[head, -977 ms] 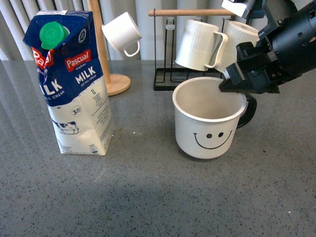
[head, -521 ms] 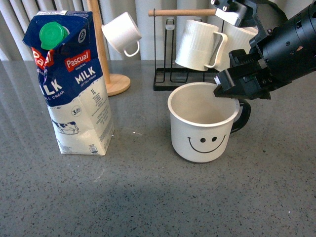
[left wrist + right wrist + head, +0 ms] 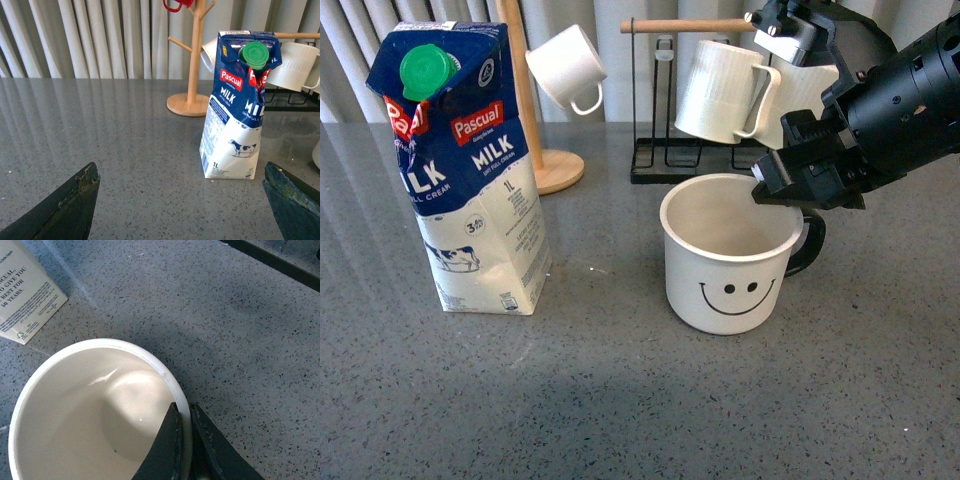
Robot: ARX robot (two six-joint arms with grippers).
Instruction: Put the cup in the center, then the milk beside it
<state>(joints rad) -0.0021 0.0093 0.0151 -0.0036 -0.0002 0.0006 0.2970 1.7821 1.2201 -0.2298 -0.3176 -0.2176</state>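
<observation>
Front view: right gripper (image 3: 775, 190) pinches the cup (image 3: 725, 270) by its rim.
Milk (image 3: 470, 170) stands toward the tabletop's (image 3: 620, 400) left edge; left gripper (image 3: 180, 172) spread wide, empty.

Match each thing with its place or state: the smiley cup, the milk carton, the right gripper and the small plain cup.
1 smiley cup
2 milk carton
3 right gripper
4 small plain cup

A hangs on the wooden mug tree
B shut on a white rim
C stands upright, untouched
D empty, gripped at its rim

Pairs: 1-D, 2-C, 3-B, 4-A
</observation>
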